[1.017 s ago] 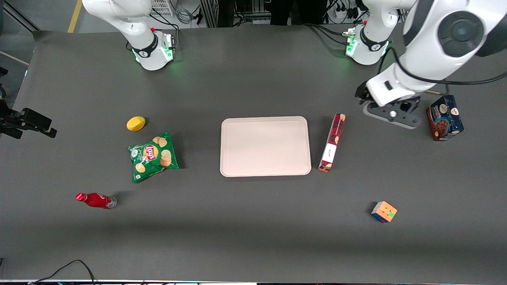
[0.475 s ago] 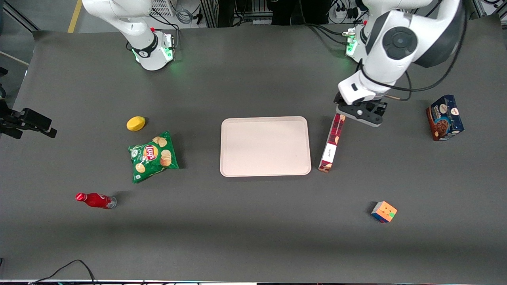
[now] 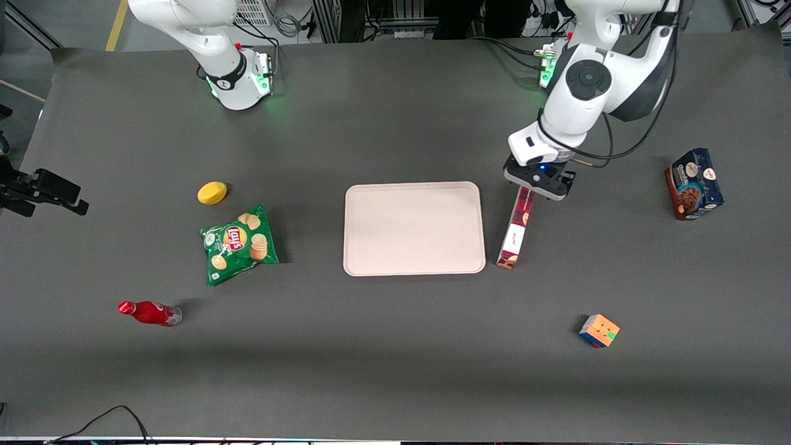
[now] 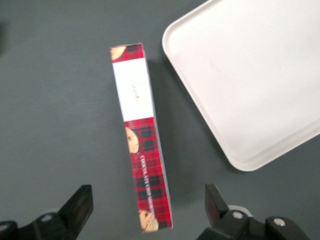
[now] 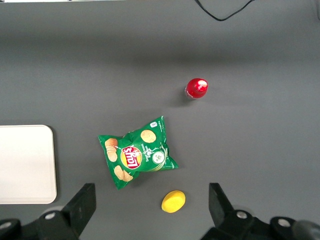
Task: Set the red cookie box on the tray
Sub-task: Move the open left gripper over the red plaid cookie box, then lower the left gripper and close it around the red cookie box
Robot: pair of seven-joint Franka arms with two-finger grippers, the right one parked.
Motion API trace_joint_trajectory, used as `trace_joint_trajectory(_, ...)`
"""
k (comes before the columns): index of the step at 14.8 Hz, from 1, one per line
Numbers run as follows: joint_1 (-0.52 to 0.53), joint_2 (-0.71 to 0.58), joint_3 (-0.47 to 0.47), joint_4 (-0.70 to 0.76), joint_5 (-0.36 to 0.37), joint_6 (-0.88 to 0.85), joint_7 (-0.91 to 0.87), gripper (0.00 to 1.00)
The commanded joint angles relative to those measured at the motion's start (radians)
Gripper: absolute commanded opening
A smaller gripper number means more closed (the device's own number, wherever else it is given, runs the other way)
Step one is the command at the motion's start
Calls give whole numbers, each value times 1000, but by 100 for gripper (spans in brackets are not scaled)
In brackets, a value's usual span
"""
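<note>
The red cookie box [image 3: 518, 230] is a long dark-red plaid carton with a white label. It lies flat on the table beside the pale pink tray [image 3: 413, 227], on the working arm's side of it. My left gripper [image 3: 536, 181] hangs above the box's end farthest from the front camera and covers that end. In the left wrist view the box [image 4: 141, 152] lies lengthwise between my two open fingers [image 4: 80, 206], its near end midway between them, and the tray's corner [image 4: 240, 90] is beside it. The gripper [image 4: 148, 209] is open and holds nothing.
A blue-and-brown cookie box [image 3: 693, 183] stands toward the working arm's end. A colour cube [image 3: 599, 330] lies nearer the front camera. A green chip bag [image 3: 238, 243], a yellow lemon [image 3: 212, 193] and a red bottle [image 3: 149, 313] lie toward the parked arm's end.
My left arm has swung from near the blue-and-brown box toward the tray and lowered over the red cookie box's end. The objects have not moved.
</note>
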Motion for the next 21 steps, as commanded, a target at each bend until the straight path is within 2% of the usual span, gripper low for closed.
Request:
trace_joint_trajectory(1,-2,61,-6,-36,5,106,4,100)
trace_joint_trajectory(6,7,148,-2,-36,54,187,4,100)
trace_joint_trajectory(10,41,228,24,-32,137,264,4,100)
trace_joint_trajectory(12,41,259,47,-23,138,271,3,100)
trace_joint_trajectory(21,21,337,44,4,140,317,-65,100)
